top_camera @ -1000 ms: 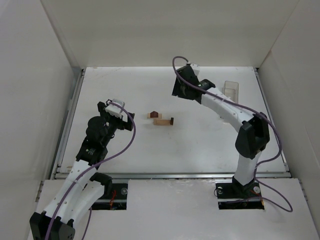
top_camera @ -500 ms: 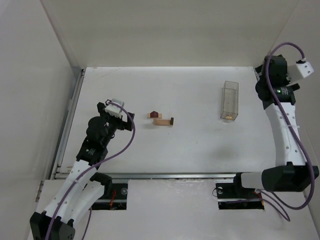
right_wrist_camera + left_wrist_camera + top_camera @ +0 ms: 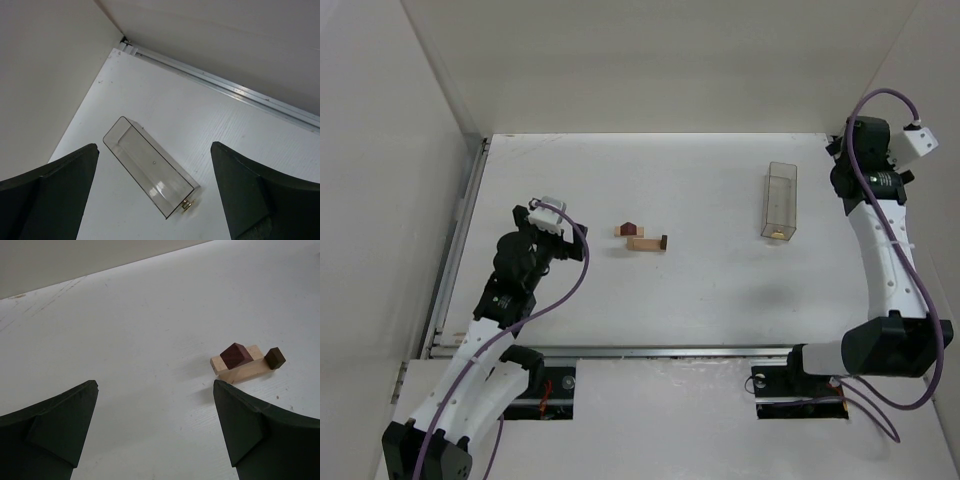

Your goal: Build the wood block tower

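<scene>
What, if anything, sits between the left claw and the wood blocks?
Nothing visible: only table surface lies between the open left claw and the wood blocks; the clear box sits far to the right.

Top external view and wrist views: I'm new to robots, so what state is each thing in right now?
tan bars, lying flat and touching, not built up into a tower.
roof-shaped block, resting on top of a tan bar.
small dark block, beside the bars' end.
clear box, lying on the table, no wood blocks visible inside.
left gripper, open, holding nothing.
right gripper, open, holding nothing.
</scene>
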`<control>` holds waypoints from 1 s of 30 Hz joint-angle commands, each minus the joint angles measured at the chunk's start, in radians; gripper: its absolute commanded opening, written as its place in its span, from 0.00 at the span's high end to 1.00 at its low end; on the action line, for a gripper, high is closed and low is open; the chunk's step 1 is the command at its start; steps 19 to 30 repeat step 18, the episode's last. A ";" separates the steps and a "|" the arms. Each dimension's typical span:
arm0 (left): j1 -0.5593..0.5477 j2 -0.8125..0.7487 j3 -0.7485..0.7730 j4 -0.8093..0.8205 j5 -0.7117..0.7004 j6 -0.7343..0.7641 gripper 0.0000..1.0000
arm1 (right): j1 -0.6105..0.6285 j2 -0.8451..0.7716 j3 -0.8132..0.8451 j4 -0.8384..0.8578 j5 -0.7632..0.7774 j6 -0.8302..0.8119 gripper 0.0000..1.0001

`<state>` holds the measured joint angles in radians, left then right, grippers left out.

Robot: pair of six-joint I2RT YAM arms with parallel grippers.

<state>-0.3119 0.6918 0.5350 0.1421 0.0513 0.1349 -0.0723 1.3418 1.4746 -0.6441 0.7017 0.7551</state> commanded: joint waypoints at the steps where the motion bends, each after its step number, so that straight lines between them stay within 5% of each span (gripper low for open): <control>1: 0.010 -0.006 0.005 0.056 -0.001 -0.017 0.00 | -0.004 0.014 0.047 0.001 -0.015 -0.010 0.00; 30: 0.010 -0.006 0.005 0.047 -0.001 -0.026 0.00 | -0.004 -0.007 0.024 0.021 0.010 0.012 0.00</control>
